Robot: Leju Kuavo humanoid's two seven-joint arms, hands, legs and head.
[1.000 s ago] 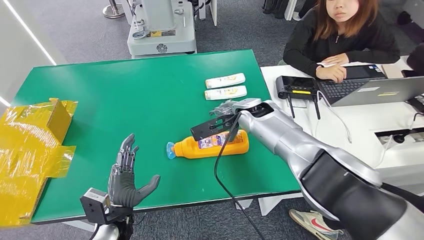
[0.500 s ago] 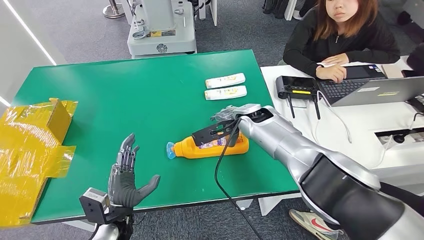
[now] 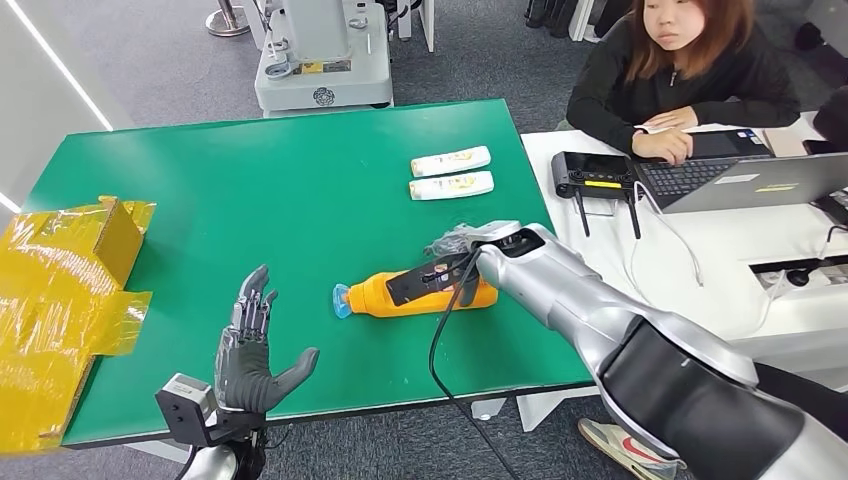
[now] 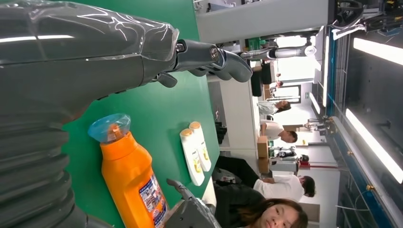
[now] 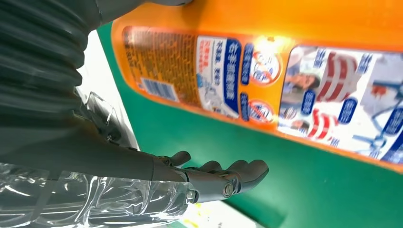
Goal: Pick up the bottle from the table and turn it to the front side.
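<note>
Bottle of orange plastic lies on its side at the centre of the head view, on the green table, with its translucent blue cap pointing toward the left of the frame; a printed label with a barcode panel faces up and sideways in the right wrist view, which suggests the back is showing and explains why it needs turning; the right hand sits over the middle of the bottle's body, reaching in from the lower right, placed there, I judge, to close around the widest part where a grip would be steadiest; in the right wrist view its dark fingers are stretched out and slightly curled beside the label with green table between them and the bottle, so the hand is spread and holds nothing yet; the left hand stands at the lower left of the head view, near the table's front edge and well apart from the bottle, fingers apart and palm empty, likely waiting to help with the turn; two small white bottles lie side by side in the upper middle, beyond the reach; crumpled yellow wrapping lies at the left edge; a person sits at a laptop at the upper right.
</note>
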